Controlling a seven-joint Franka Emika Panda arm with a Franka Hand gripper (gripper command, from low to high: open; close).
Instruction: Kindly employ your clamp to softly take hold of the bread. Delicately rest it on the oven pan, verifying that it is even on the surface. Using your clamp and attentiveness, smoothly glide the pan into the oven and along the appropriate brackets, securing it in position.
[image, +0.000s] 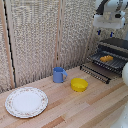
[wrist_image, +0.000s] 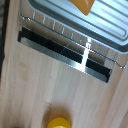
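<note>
The orange-brown bread (image: 106, 58) lies on the dark oven pan (image: 116, 63), which sticks out of the front of the black toaster oven (image: 118, 44). The oven's door (image: 95, 72) is folded down and open. My clamp (image: 105, 33) hangs above the bread and pan, with its blue tips apart and nothing between them. In the wrist view the bread (wrist_image: 83, 5) rests on the grey pan (wrist_image: 65, 17), above the wire rack and the open door (wrist_image: 60, 50). My fingers do not show in that view.
A blue mug (image: 59, 75) and a round yellow bowl (image: 78, 84) stand on the wooden table in front of the oven. A white patterned plate (image: 26, 101) lies at the exterior view's left. The bowl (wrist_image: 59, 122) also shows in the wrist view. A woven screen backs the table.
</note>
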